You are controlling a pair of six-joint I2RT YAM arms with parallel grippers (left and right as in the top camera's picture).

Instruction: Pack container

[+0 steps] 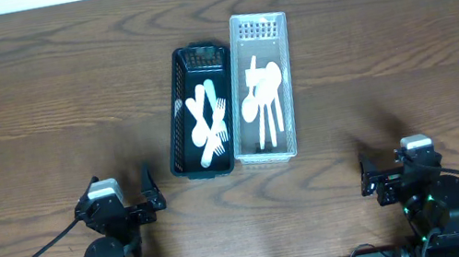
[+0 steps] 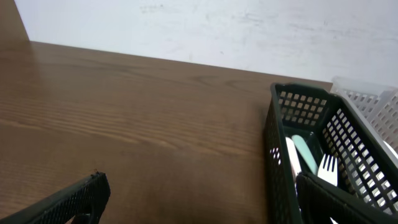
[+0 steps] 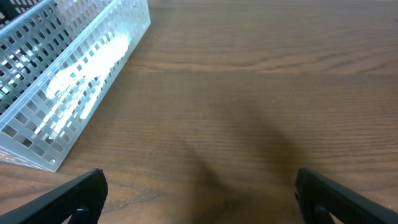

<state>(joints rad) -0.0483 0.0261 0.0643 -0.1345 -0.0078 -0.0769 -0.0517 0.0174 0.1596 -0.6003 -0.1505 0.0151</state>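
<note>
My left gripper (image 1: 151, 189) and right gripper (image 1: 365, 177) hang released and empty, well short of the black slotted plastic basket (image 1: 199, 55) and clear slotted plastic basket (image 1: 257, 23) mid-bench (image 1: 20, 107). I worry the overlapping white plastic cutlery (image 1: 207, 123) could snag and lift together.

Left tool (image 2: 200, 183) and right tool (image 3: 199, 177), both raised, jaws wide apart, empty.

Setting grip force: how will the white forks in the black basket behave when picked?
Probably light and thin, so the white forks may flex or slip under a hard pinch. They lie crossed with spoons in the black basket, so lifting one likely drags neighbours.
</note>
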